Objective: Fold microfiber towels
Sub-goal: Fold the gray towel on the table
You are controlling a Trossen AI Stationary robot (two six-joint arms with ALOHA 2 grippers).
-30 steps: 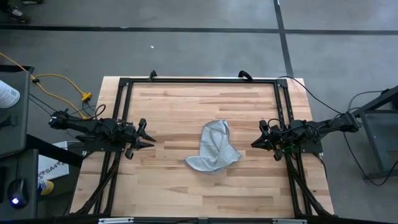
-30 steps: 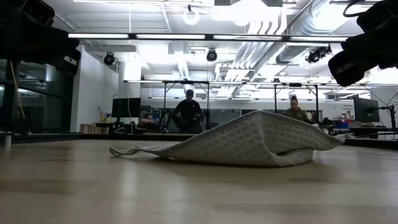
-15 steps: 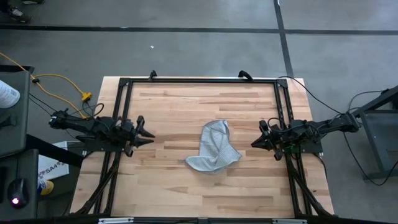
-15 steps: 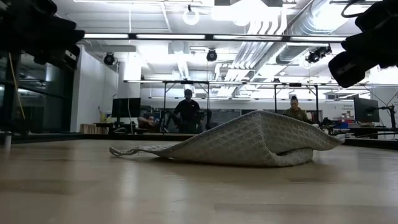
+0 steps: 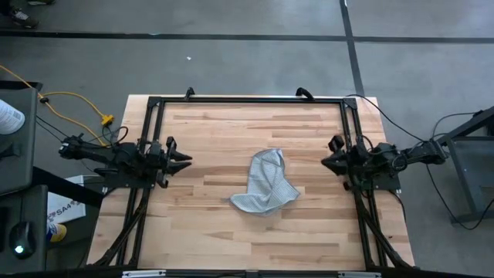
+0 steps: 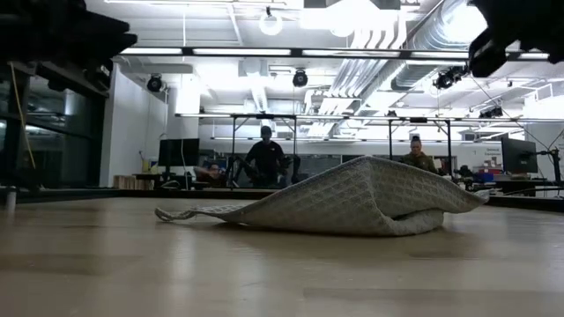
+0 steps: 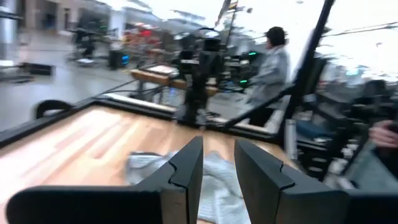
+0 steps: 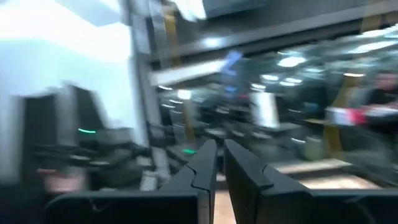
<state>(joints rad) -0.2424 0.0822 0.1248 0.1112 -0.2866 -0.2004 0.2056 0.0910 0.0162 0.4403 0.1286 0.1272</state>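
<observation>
The light grey-blue microfiber towel point(image 5: 266, 184) lies crumpled and partly folded over itself on the wooden table point(image 5: 216, 131), a little right of the middle. In the low view point(image 6: 352, 207) it makes a low hump with one flat corner trailing off. My left gripper point(image 5: 187, 160) hovers at the table's left side, pointing at the towel, its fingers a little apart and empty point(image 7: 217, 165); the towel point(image 7: 146, 167) shows beyond them. My right gripper point(image 5: 324, 163) hovers at the table's right side, shut and empty point(image 8: 219, 158), looking into the room.
A black frame point(image 5: 247, 100) runs along the table's far, left and right sides, and both arms stand on it. Bare wood lies all around the towel. People stand in the room beyond the table point(image 6: 267, 157) point(image 6: 419, 158).
Both arms have risen. My left gripper has gone a little toward the far edge and turned about its axis. My right gripper has gone a little toward the far edge and tipped upward. The towel has not moved.
</observation>
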